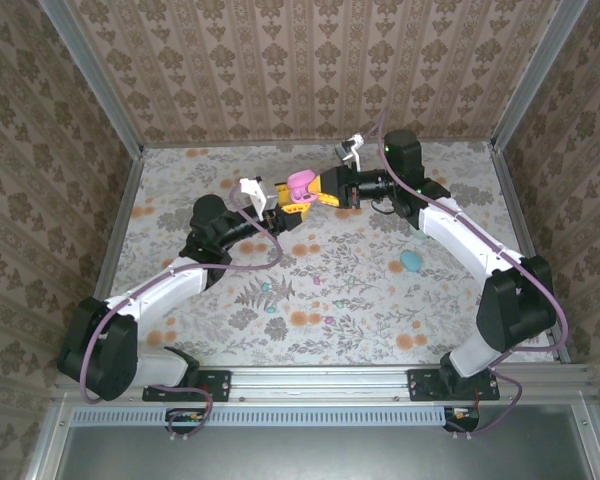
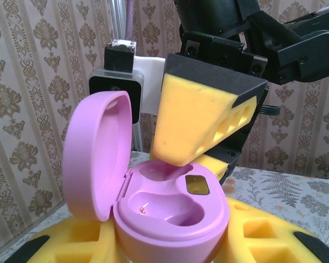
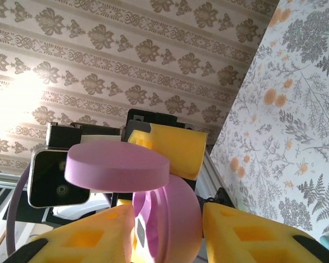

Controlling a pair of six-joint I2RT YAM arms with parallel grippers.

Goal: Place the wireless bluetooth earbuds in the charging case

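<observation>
Yellow pads (image 2: 71, 244) of the left gripper (image 2: 170, 249) are clenched on the pink charging case (image 2: 170, 216), which is held upright with its lid (image 2: 93, 159) swung open, judged so that the two wells are offered upward; no bud is seen in them. The right gripper (image 3: 170, 241) is set astride the case with jaws apart, and whether anything is pinched cannot be told. The earbuds (image 1: 268, 288), tiny specks, are seen loose on the floral mat (image 1: 180, 170), well apart from both grippers
</observation>
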